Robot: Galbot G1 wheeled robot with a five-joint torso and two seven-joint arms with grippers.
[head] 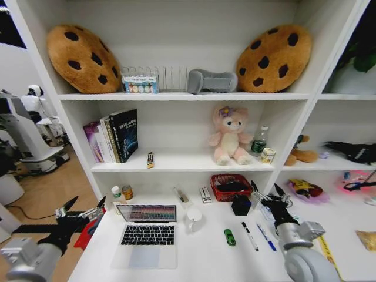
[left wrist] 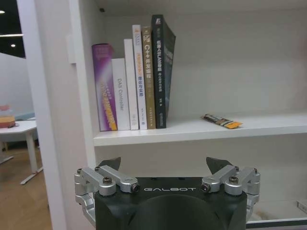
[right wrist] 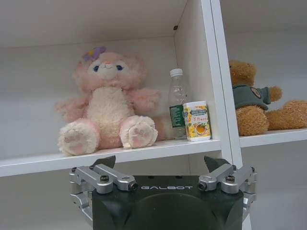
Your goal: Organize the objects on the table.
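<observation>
On the white table [head: 205, 261] an open silver laptop [head: 147, 232] sits at the front left. A white mug [head: 193, 218] is just right of it, then a tiny green toy car [head: 230, 237] and two pens [head: 249, 235]. A black pen cup [head: 241, 205] stands behind them. My left gripper [head: 86, 204] hovers open and holding nothing off the table's left end, facing the books [left wrist: 134, 81]; its fingers [left wrist: 112, 164] are spread wide. My right gripper [head: 267, 188] is open above the table right of the pen cup, its fingers [right wrist: 216, 164] facing the shelf.
A red basket [head: 231, 187] and two small bottles [head: 122, 192] stand at the table's back. On the shelf above are a pink plush [right wrist: 108, 103], a water bottle [right wrist: 177, 103] and a small yellow-and-white box [right wrist: 196, 120]. Cookie cushions [head: 82, 57] fill the top shelf.
</observation>
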